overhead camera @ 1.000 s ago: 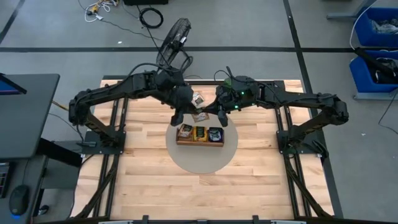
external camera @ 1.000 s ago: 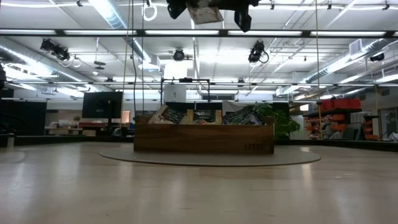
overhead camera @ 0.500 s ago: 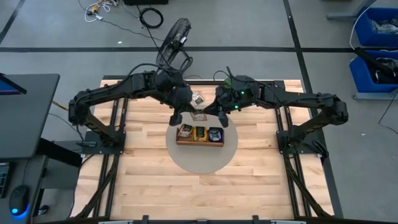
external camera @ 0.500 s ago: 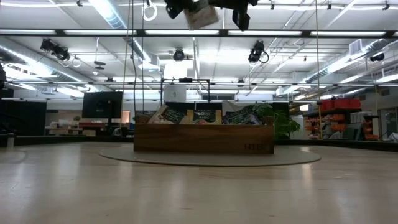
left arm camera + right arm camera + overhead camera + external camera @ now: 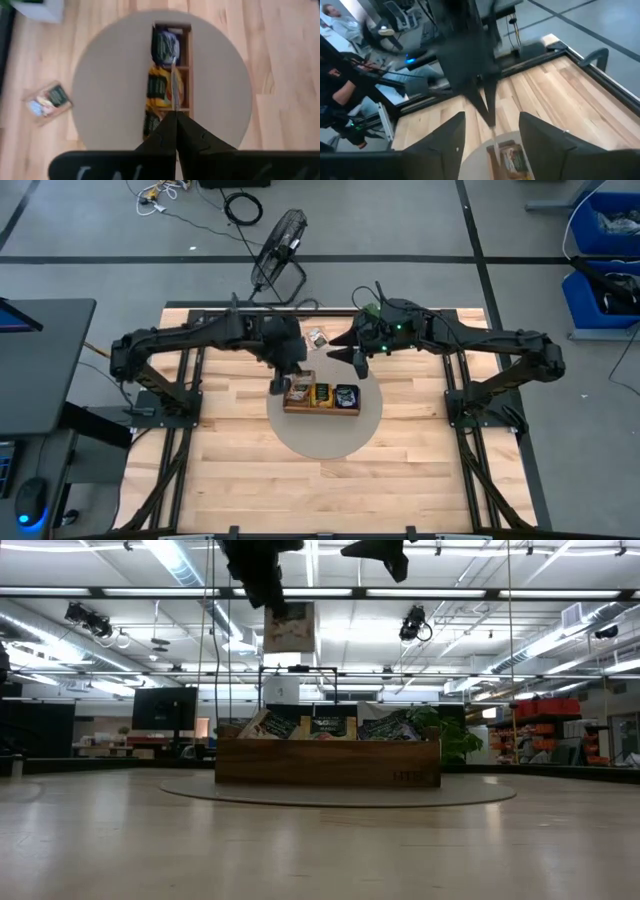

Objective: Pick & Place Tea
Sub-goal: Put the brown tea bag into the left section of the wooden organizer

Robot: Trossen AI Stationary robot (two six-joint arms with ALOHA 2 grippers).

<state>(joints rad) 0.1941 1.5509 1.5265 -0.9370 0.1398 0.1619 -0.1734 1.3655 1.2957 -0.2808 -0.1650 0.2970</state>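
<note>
The left gripper (image 5: 289, 376) hangs above the left end of the wooden tray (image 5: 320, 408), its fingers (image 5: 167, 131) pressed fully together on the top edge of a single tea packet (image 5: 289, 627). From table height that packet dangles straight down below the fingertips, face-on, pale with a green panel, clear of the tray (image 5: 327, 762) beneath it. The left wrist view shows it edge-on, a thin line running out from between the closed tips (image 5: 174, 89), with the tray's three compartments (image 5: 172, 67) lined up directly beyond. In those compartments lie more packets: a dark one nearest the fingers, a yellow-orange one (image 5: 159, 87) in the middle and a blue-black one (image 5: 165, 46) at the far end. The tray sits on a round grey mat (image 5: 325, 438). The right gripper (image 5: 357, 358) hovers off to the right of the left gripper, over bare table behind the mat — its fingers (image 5: 447, 145) stand well apart with nothing between them. Beyond them, in the right wrist view, the left arm's fingers (image 5: 487, 102) pinch the hanging packet above the tray. One loose packet (image 5: 318, 338) lies flat on the wood behind the mat, between the two arms and well clear of either gripper's fingers — the left wrist view shows it off to one side of the mat (image 5: 49, 97).
</note>
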